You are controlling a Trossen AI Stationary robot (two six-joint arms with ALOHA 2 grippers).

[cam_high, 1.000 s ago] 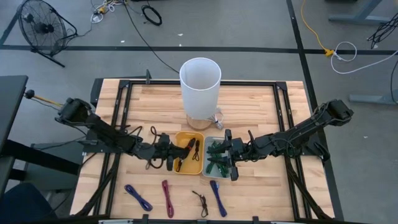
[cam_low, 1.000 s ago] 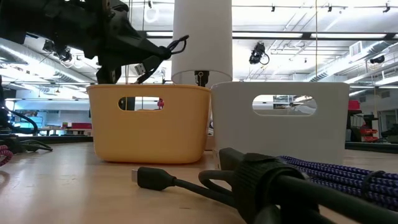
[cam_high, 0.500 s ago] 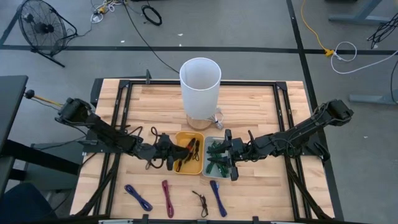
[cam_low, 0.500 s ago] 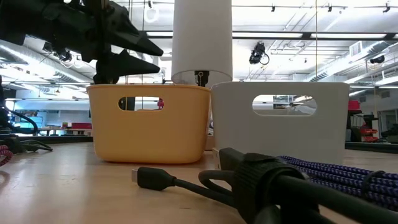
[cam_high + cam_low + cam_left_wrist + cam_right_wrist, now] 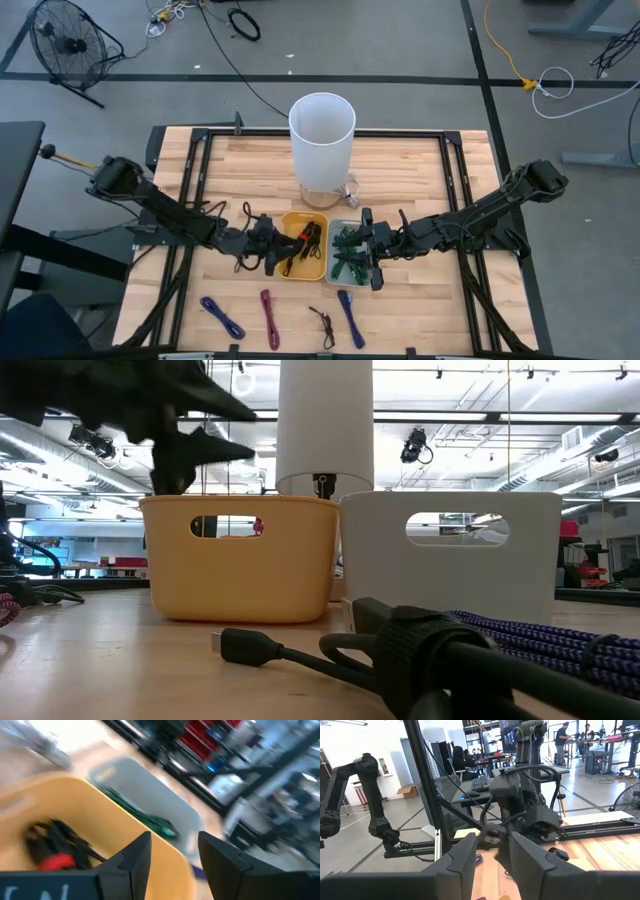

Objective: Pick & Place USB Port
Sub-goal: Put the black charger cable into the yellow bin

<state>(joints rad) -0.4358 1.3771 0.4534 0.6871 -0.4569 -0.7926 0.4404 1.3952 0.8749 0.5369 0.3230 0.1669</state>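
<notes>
Left gripper [image 5: 277,251], its two dark fingers [image 5: 131,862] spread apart and empty, hangs at the near-left rim of the yellow plastic bin [image 5: 288,271]. Inside that bin lies the coiled black USB cable [image 5: 308,236] with a red band [image 5: 56,861] round its loops, resting on the bin floor among other dark cables. Just beside it, touching, stands the grey plastic bin [image 5: 331,275] holding green cables [image 5: 348,250].

Right gripper [image 5: 372,262] hovers at the grey bin's right edge, fingers parted with nothing between them.

Behind both bins rises a tall white plastic cylinder [image 5: 322,145]. On the bare wooden table [image 5: 420,170] in front lie a blue cable [image 5: 222,317], a magenta cable [image 5: 269,318], a small black cable [image 5: 322,325] and a second blue cable [image 5: 349,316], each apart from its neighbour.
</notes>
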